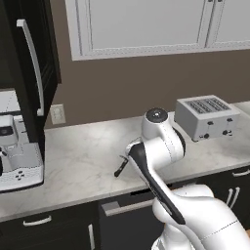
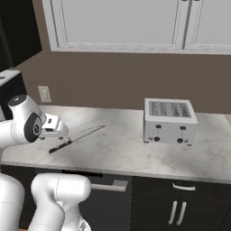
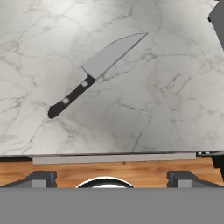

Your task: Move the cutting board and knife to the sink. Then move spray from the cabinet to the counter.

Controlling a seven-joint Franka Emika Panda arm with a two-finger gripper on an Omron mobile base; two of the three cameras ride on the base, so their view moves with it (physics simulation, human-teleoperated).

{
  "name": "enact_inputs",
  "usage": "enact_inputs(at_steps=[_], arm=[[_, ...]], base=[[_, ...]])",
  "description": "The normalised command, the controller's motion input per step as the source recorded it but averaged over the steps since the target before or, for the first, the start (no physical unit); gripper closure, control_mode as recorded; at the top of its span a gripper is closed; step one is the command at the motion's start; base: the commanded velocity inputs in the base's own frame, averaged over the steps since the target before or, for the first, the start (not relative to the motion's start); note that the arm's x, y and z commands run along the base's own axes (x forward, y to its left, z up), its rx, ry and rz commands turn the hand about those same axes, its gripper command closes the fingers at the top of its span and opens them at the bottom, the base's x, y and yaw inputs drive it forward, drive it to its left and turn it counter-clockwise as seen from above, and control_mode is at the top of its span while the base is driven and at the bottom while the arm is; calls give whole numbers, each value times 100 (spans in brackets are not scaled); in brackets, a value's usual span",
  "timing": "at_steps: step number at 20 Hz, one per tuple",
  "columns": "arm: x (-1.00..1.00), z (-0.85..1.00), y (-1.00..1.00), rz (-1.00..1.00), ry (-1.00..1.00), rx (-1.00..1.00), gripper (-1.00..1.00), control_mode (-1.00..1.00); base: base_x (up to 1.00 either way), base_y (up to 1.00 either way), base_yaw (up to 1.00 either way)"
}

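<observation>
The knife [image 3: 94, 76] lies flat on the marble counter [image 3: 166, 100], its silvery blade pointing away from the front edge and its black handle toward it. It also lies on the counter [image 2: 131, 151] as the knife [image 2: 76, 137] in the right base view, and its handle pokes out behind my arm as the knife [image 1: 120, 167] in the left base view. My gripper [image 3: 116, 179] hangs open above the counter's front edge, nearer than the knife, with nothing between its fingers. The upper cabinet [image 1: 161, 24] has its doors shut. The cutting board, the sink and the spray are out of view.
A silver toaster [image 2: 170, 121] stands on the counter to the right of the knife. A white coffee machine [image 1: 17, 151] sits at the left end, beside a tall black unit [image 1: 29, 63]. A drawer handle [image 3: 113, 158] runs just below the counter edge.
</observation>
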Motion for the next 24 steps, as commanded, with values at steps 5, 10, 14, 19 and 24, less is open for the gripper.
enact_inputs(at_steps=[5, 10, 14, 19, 24], arm=[[0, 0, 0, 0, 0, 0, -100, 100], [0, 0, 0, 0, 0, 0, -100, 100], [0, 0, 0, 0, 0, 0, -100, 100], [0, 0, 0, 0, 0, 0, -100, 100], [7, -1, 5, 0, 0, 0, -100, -100]], base=[[38, 10, 0], [39, 10, 3], [7, 1, 2], [0, 0, 0], [0, 0, 0]])
